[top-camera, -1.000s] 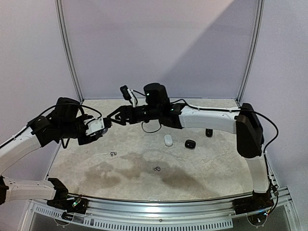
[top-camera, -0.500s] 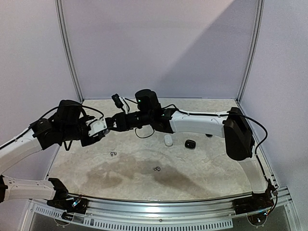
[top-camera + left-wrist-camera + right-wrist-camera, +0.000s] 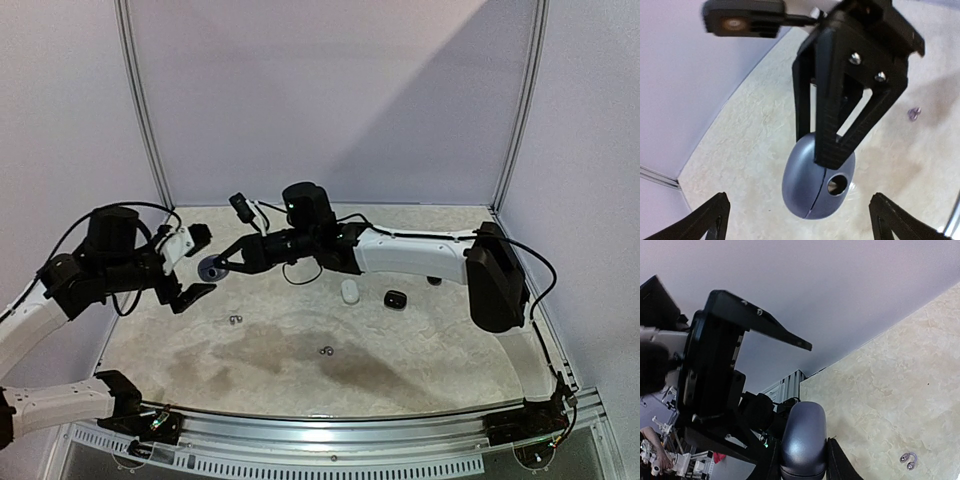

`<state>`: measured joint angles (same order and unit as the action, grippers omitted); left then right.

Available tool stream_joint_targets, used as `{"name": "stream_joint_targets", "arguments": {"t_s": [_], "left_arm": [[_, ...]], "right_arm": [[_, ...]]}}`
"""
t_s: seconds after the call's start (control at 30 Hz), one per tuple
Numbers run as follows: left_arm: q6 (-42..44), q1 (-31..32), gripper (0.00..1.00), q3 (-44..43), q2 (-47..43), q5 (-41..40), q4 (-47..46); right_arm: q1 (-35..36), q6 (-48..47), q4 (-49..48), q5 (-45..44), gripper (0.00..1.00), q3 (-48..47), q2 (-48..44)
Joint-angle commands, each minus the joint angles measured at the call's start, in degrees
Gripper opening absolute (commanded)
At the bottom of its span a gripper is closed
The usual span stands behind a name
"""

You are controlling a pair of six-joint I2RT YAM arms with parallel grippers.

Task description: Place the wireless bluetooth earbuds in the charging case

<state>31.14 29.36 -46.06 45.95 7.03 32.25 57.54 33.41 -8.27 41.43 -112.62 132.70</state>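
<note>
Though partly behind right jaws, blue-grey charging case [image 3: 800, 192] aloft.

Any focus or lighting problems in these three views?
Top external: a diagonal shadow crosses the back wall. Left wrist: the blue-grey pebble-shaped case is sharp, the black camera module above softer. Right wrist: the case looms close and soft; the left arm's fingers read dark against the bright wall.

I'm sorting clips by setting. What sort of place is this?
Probably a lab robot cell, not a home: lilac panels on metal posts enclose a marbled table, the left arm and right arm bolt to a rail at its near edge, and the right wrist view glimpses machinery beyond the wall.
</note>
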Motion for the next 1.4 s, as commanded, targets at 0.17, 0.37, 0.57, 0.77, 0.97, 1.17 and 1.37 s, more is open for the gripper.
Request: {"name": "stream_joint_targets", "arguments": {"t_s": [0.17, 0.37, 0.57, 0.77, 0.97, 1.17, 1.37], "left_arm": [[-40.58, -15.25, 0.93, 13.77, -16.39, 37.08, -16.95], [-49.79, -18.09, 0.68, 18.95, -20.13, 42.05, -29.66], [-53.81, -18.03, 0.68, 19.92, -20.75, 41.7, -37.02], [-56.15, -17.95, 0.5, 20.33, -20.82, 38.79, -38.72], [-56.92, -17.88, 0.49, 20.33, -20.82, 38.84, -39.35], [-57.88, -17.87, 0.52, 19.81, -20.54, 40.79, -41.24], [-58.11, -17.79, 0.36, 19.49, -19.94, 41.75, -41.28]], "right_arm": [[-0.33, -6.44, -19.21, 9.08, 0.0, 5.8, -6.59], [0.67, -1.7, -30.54, 9.54, 0.0, 6.97, -6.09], [1.6, -1.67, -29.64, 9.54, 0.0, 4.18, -3.92], [2.55, -2.07, -28.64, 10.28, 0.0, 1.87, -2.57], [3.27, -3.68, -25.29, 11.07, 0.0, 0.31, -1.54], [3.42, -3.4, -25.06, 11.9, 0.0, -0.06, -1.22], [3.57, -3.53, -25.02, 11.83, 0.0, -0.18, -1.13]]}}
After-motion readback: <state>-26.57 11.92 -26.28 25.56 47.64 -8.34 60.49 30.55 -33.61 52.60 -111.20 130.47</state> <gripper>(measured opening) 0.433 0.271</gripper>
